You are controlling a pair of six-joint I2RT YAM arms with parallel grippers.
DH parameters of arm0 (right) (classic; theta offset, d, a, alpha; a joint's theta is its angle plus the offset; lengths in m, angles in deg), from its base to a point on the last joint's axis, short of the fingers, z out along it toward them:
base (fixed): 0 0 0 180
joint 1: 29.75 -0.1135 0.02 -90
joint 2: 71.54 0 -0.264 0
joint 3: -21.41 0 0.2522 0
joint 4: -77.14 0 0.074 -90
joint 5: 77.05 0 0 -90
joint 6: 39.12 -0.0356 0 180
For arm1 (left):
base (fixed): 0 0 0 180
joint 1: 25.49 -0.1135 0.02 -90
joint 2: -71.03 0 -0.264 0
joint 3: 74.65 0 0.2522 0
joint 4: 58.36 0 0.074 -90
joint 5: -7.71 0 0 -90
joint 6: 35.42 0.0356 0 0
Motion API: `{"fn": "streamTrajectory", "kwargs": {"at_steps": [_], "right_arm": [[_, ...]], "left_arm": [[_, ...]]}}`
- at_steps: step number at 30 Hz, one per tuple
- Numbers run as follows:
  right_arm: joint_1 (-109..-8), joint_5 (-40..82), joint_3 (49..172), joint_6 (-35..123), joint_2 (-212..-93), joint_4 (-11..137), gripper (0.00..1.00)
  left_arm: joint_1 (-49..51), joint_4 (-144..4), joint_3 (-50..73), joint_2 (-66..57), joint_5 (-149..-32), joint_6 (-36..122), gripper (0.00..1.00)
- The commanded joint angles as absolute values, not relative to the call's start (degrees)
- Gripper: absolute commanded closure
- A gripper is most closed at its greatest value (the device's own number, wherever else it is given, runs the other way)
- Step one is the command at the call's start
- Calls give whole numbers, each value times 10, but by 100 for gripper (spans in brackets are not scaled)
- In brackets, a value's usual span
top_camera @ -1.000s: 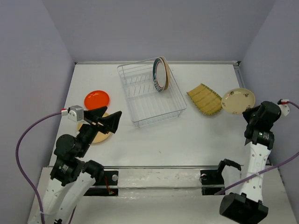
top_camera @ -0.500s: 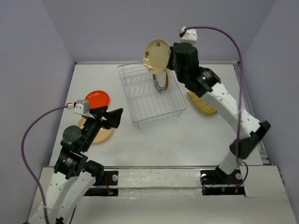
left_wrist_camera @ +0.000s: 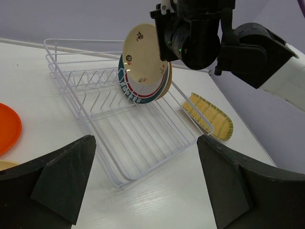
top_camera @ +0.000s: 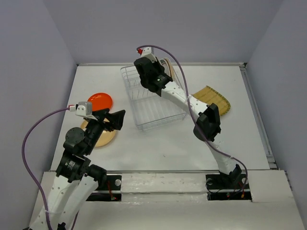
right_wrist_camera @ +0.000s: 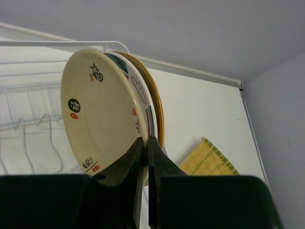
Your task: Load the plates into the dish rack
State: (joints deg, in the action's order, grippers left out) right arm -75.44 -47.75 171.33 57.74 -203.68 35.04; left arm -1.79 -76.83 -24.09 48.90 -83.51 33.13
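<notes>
Slotting in plate three: the right tool [right_wrist_camera: 145, 149] is pinched tight on the cream plate [right_wrist_camera: 100, 114] at its lower rim, holding it upright in the dish rack [left_wrist_camera: 119, 176] against the teal-rimmed plate [left_wrist_camera: 136, 95]. The orange plate [top_camera: 99, 101], tan plate [top_camera: 103, 138] and striped plate [top_camera: 213, 98] wait on the table [top_camera: 201, 148]. The left tool [left_wrist_camera: 147, 181] hangs wide open, empty.

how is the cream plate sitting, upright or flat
Upright: the cream floral plate is on edge, rim pinched by the right tool, beside the teal-rimmed plate.
</notes>
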Motion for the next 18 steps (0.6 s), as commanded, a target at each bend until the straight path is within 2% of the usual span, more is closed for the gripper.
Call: {"fn": "streamTrajectory", "kwargs": {"at_steps": [1, 18], "right_arm": [[-751, -532, 1717, 683, -2022, 471, 93], [-740, -504, 1613, 634, -2054, 476, 93]], "left_arm": [[-21, -754, -214, 484, -829, 342, 1], [-21, -753, -216, 483, -810, 339, 1]]}}
